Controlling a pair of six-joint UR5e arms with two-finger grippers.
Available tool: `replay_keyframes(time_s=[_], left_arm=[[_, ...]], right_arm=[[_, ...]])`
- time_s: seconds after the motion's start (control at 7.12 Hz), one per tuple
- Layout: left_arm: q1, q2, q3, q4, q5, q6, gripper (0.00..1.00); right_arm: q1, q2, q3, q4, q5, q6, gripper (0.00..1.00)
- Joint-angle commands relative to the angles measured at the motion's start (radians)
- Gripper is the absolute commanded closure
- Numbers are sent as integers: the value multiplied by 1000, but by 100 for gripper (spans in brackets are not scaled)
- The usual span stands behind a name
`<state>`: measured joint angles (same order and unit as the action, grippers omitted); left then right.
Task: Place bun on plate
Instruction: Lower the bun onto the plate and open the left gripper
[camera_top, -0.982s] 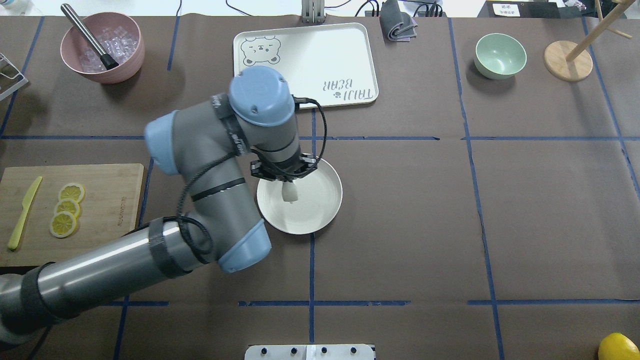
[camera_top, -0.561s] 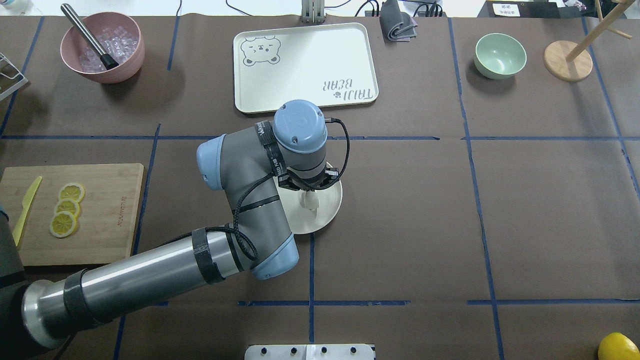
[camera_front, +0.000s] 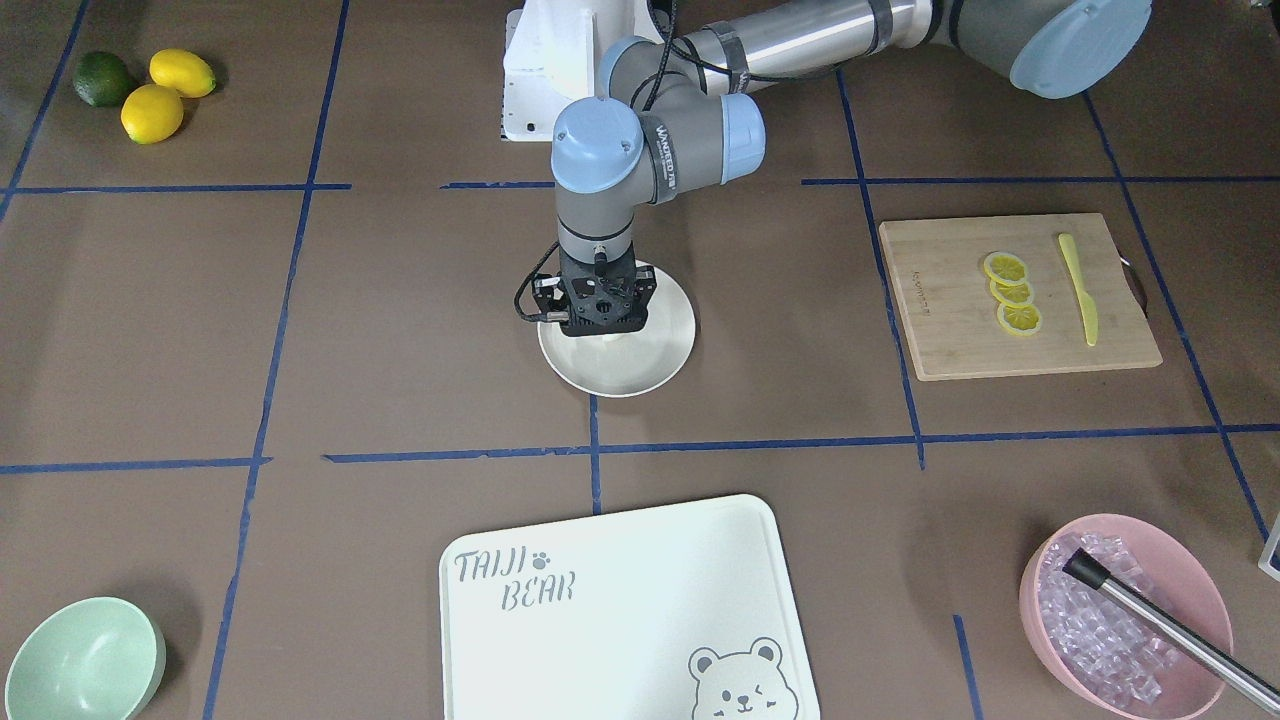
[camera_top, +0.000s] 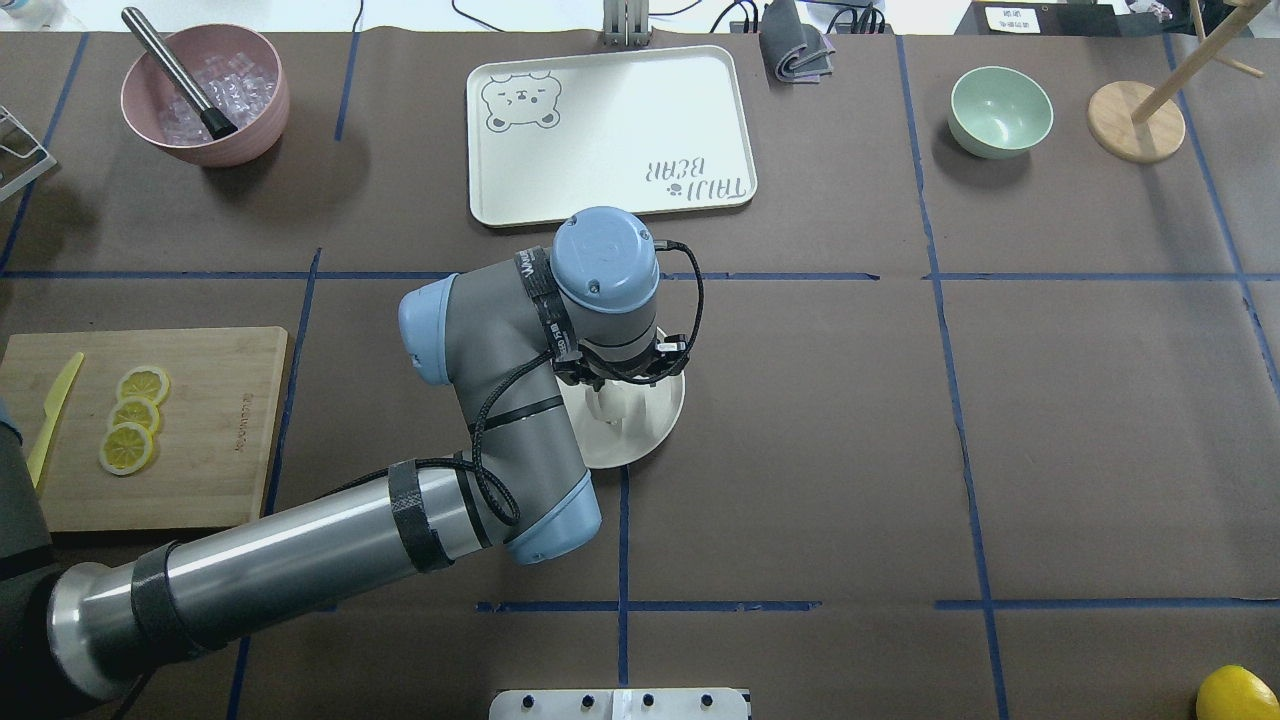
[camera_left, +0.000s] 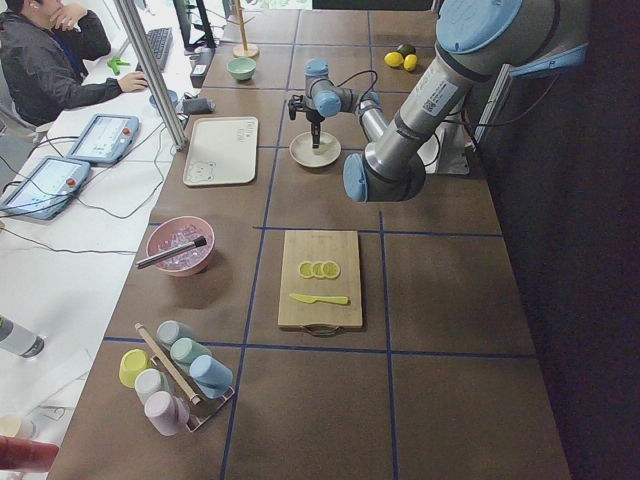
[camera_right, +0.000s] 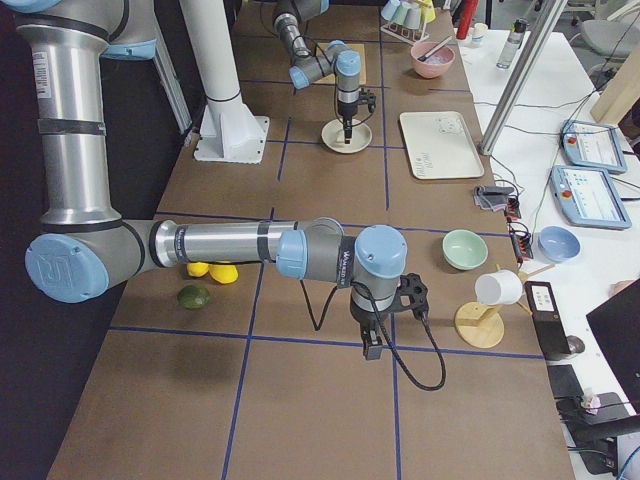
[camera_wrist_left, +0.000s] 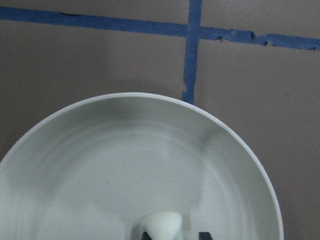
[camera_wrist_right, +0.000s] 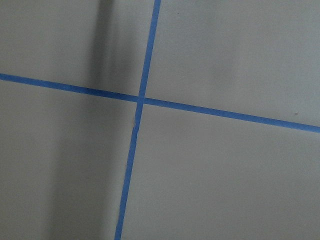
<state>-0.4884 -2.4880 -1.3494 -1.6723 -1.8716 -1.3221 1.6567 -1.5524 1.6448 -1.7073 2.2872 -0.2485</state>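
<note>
Bun (camera_wrist_left: 161, 224): at middle of plate (camera_top: 662, 418), between the fingertips (camera_wrist_left: 202, 235).
Left gripper (camera_wrist_left: 173, 234): parted, one tip clear of bun.
Right gripper (camera_right: 372, 350): empty, how far open impossible to tell.
Tray (camera_top: 610, 120): 12 o'clock from plate, overhead view.

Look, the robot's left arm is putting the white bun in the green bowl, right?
No. The bun is below the left gripper, at the cream plate, not in the green bowl, which stands far off. The overhead view shows it.

Overhead, front cameras opposed, far; left wrist close; all share plate (camera_top: 657, 420).
</note>
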Motion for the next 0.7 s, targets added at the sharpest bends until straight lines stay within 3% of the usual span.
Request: replay_keyframes(time_s=[0.0, 0.28, 0.42, 0.56], left_arm=[[-6, 1, -20, 6, -3, 29, 0], [-33, 9, -42, 16, -24, 64, 0], [-76, 67, -115, 46, -96, 120, 0], [-129, 175, -255, 121, -148, 233, 0]], right_arm=[[0, 0, 0, 0, -2, 0, 0], [0, 2, 0, 0, -2, 0, 0], [0, 2, 0, 0, -2, 0, 0], [0, 2, -2, 0, -3, 0, 0]])
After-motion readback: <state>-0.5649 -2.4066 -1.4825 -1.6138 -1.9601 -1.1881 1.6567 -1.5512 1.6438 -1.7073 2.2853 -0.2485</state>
